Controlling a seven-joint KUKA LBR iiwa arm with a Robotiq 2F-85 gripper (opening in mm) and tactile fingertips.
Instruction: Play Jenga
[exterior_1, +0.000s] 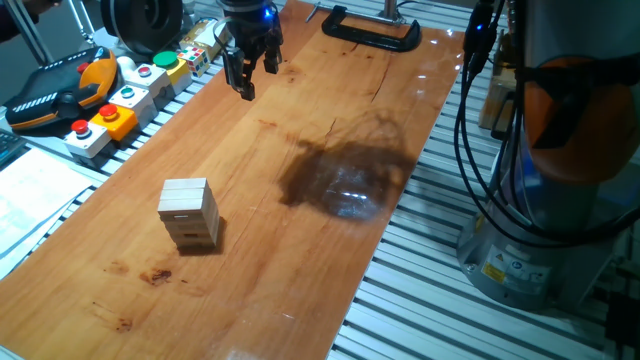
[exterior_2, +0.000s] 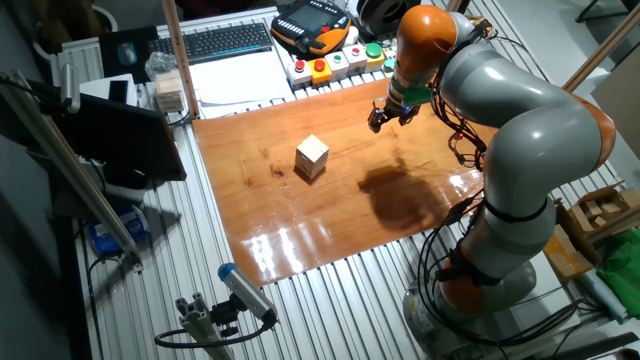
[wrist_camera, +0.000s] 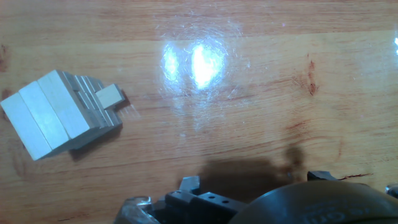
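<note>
My fingers (exterior_1: 249, 72) hang spread and empty, well apart from the pale wooden Jenga tower (exterior_1: 189, 214); I should approach its protruding block (wrist_camera: 109, 96) squarely and slowly

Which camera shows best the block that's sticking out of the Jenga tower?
The hand view: it looks down on the Jenga tower and shows the protruding block clearly. One fixed view shows the tower side-on with uneven lower layers; in the other it is too small to tell.
</note>
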